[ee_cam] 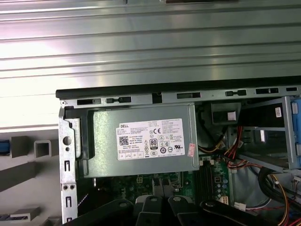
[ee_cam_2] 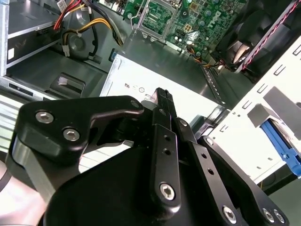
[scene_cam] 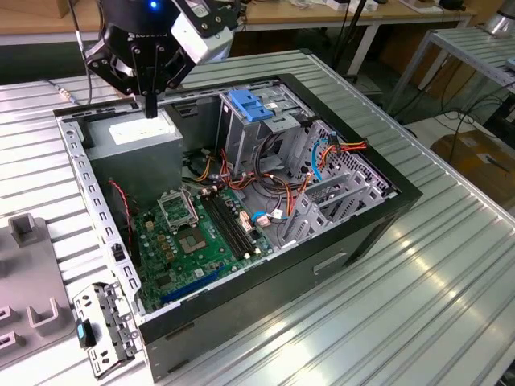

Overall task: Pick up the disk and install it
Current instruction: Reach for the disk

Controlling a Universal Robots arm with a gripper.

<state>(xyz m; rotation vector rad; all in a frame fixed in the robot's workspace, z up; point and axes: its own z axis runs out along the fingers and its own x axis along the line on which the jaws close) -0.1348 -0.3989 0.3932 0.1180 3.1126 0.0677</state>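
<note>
Open PC case; grey power-supply box sits in its far corner at the exterior view's left. Gripper hangs just above that box, fingers pinched together on nothing. Can't pin down the disk for sure: my guess is the blue ribbed piece outside the perforated wall, by the grey fixture, so left of the gripper and nearer; long axis unreadable.

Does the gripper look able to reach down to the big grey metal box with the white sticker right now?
Probably yes: the gripper hangs right above the grey metal box, with nothing between them.
</note>
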